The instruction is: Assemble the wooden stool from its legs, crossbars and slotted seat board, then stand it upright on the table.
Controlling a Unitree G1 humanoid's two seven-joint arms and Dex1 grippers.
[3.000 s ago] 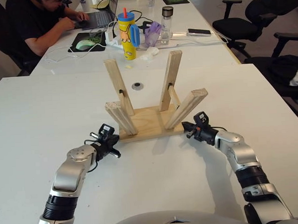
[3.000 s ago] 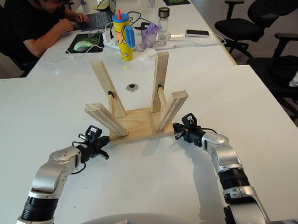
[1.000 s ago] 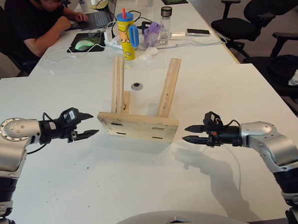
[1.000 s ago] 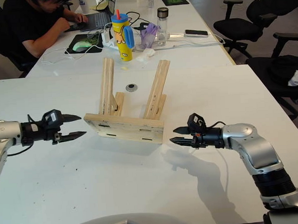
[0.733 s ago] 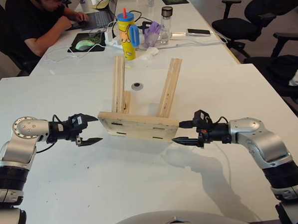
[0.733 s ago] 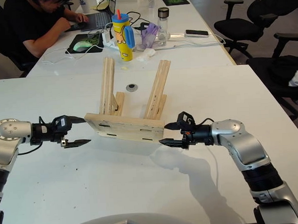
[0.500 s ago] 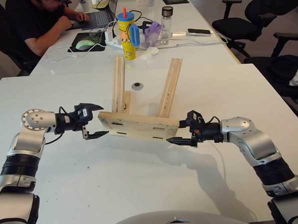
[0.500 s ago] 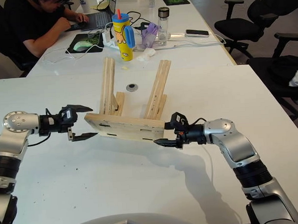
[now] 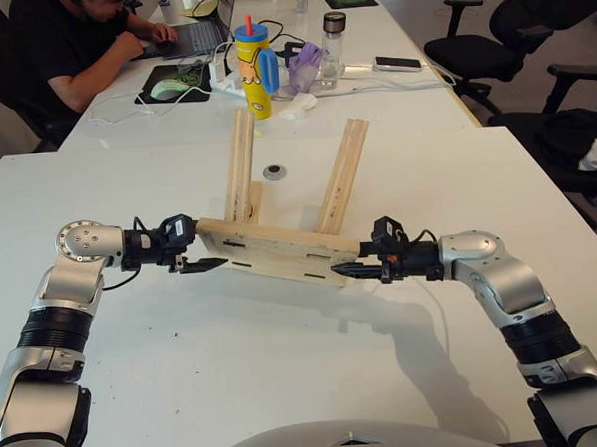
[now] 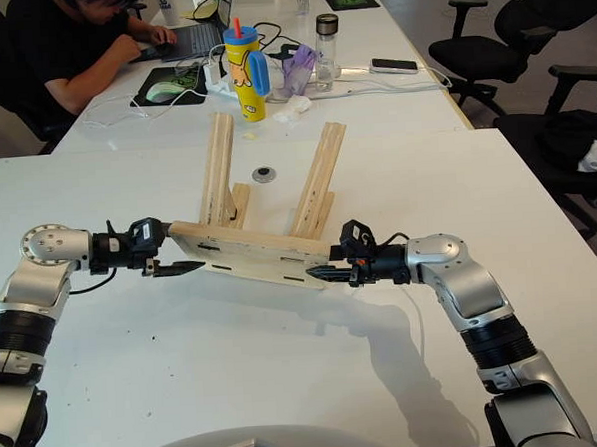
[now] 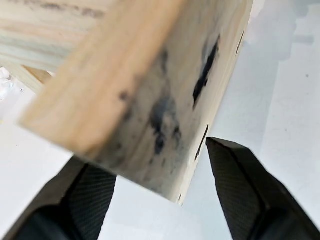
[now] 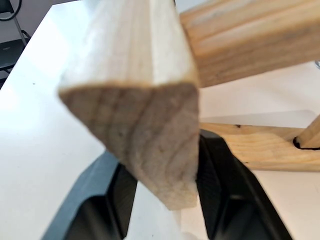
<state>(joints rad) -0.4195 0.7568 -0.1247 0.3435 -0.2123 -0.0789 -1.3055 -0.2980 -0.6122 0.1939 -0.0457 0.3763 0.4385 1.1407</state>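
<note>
The assembled wooden stool lies tipped on the white table, its slotted seat board facing me and its legs slanting up and away. My left gripper is closing on the board's left end, and the left wrist view shows a finger on each side of the wood. At the right end, my right gripper is shut on the board's edge; its black fingers press both sides of a wooden end.
A round cable grommet sits in the table behind the stool. On the far desk stand a yellow cup, a bottle and a phone. Office chairs stand off to the right. Bare table stretches in front.
Both grippers moved inward from wide apart and open, then the right shut on one end of the seat board; the left is still closing on the other. Three seconds ago the stool stood upside down; it has since tipped onto its side.
</note>
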